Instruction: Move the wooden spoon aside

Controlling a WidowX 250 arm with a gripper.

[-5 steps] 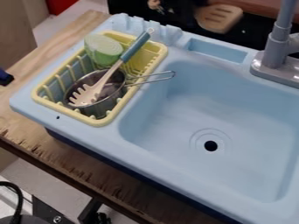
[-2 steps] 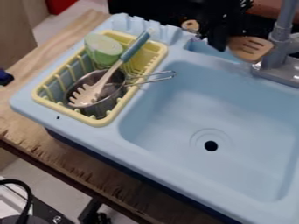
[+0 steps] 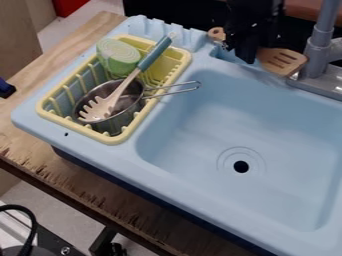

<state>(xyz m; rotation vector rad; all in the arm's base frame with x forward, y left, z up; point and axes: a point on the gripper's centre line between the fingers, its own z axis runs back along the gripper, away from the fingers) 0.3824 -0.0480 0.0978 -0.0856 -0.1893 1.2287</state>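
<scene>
The black gripper [image 3: 246, 53] hangs at the top, right of centre, over the back ledge of the blue sink [image 3: 220, 110]. It is shut on the wooden spoon [image 3: 283, 60], a flat, slotted, spatula-like utensil. The slotted blade sticks out to the right, close to the base of the grey faucet, and the knobbed handle end shows on the left. The gripper hides the middle of the handle. Whether the wooden spoon touches the ledge, I cannot tell.
Left of the basin, a yellow rack [image 3: 184, 59] holds a metal pot [image 3: 119, 120], a pale fork-ended utensil with a blue handle [image 3: 155, 54] and a green round object [image 3: 119, 56]. The grey faucet [image 3: 316, 55] rises at the upper right.
The gripper has come into view from the top. The wooden spoon has moved right and down with it, from behind the sink to above its back ledge; the latest shift is small.
</scene>
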